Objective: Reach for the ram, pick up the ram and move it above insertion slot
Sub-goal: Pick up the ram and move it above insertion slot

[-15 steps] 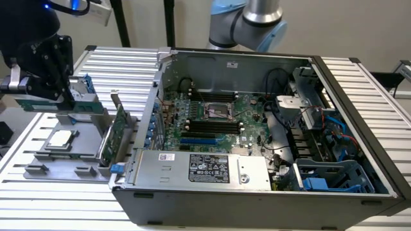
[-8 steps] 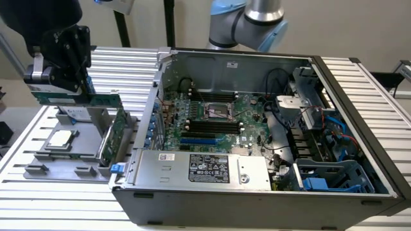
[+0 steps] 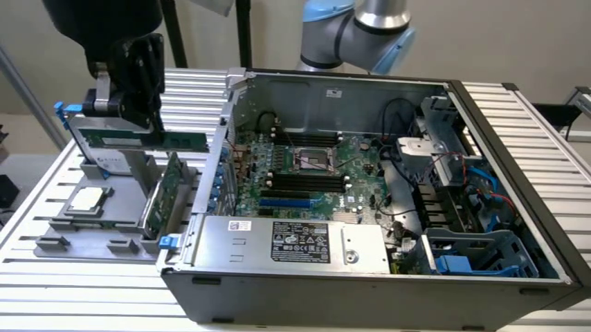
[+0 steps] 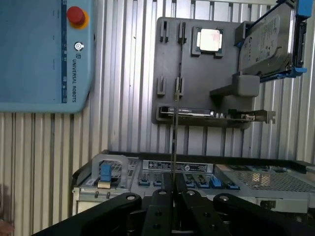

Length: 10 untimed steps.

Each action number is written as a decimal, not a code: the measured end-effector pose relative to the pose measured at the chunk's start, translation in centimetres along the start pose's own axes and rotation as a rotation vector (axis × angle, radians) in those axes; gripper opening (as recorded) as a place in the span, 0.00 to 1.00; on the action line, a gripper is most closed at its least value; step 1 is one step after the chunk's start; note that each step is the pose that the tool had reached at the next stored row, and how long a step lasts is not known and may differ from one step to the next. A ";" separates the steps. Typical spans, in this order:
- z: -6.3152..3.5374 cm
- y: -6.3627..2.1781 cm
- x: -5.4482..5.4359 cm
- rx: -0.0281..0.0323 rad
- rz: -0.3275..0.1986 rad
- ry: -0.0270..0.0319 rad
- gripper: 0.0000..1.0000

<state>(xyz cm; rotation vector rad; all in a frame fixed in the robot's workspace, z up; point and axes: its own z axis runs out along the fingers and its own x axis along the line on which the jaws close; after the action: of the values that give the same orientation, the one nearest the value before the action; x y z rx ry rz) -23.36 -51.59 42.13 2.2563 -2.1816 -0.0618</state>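
Ram, a long thin green circuit-board stick (image 3: 165, 140), is hanging clamped edge-on between the closed black gripper (image 4: 173, 192) above the grey parts tray (image 3: 55, 225), so pickup looks done, while the open computer case's metal wall (image 3: 221, 138) is standing between it and the motherboard's black slots (image 3: 303, 181).

The hand (image 3: 138, 128) grips the ram (image 3: 152, 140), lifted above the gray tray (image 3: 83, 238), at the exterior view's left of the open computer case (image 3: 369, 187).
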 end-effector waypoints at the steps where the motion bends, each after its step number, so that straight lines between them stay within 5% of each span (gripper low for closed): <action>1: -0.04 -0.44 0.0 0.0001 0.000 -0.0007 0.14; 10: -0.28 -4.54 0.1 0.0004 0.000 -0.0113 0.14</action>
<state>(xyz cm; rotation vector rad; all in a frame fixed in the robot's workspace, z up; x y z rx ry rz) -18.81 -51.59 42.27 2.2622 -2.1868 -0.0743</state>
